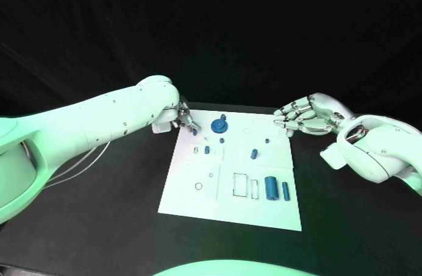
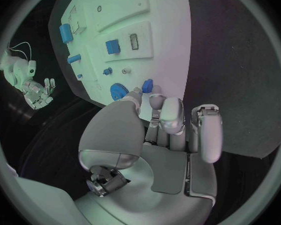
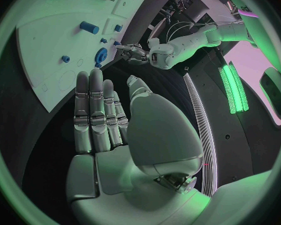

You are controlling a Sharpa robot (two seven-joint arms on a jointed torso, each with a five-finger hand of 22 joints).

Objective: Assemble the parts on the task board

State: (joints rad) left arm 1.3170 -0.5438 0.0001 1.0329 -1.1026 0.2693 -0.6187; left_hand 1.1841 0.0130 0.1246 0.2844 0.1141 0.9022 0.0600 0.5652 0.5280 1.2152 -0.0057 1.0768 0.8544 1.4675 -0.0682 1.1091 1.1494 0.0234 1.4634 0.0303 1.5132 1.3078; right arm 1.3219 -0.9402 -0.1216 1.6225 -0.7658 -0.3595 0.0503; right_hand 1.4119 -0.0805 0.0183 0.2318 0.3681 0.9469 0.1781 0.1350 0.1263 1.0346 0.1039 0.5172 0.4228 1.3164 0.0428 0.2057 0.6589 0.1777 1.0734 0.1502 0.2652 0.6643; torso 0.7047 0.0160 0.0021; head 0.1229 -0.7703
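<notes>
Heads up: your left hand (image 2: 154, 116) is about to pinch a small blue piece (image 2: 147, 85) upright on the board (image 1: 198, 194); right hand (image 1: 302, 117) hovers empty, fingers loosely together.

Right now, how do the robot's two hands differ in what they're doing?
The left hand is about to pinch a small blue part at its fingertips over the task board's far corner; the right hand holds nothing, fingers extended together. The left hand is over the board; the right hand is beside its far right edge, over the black table. Both are silver.
</notes>
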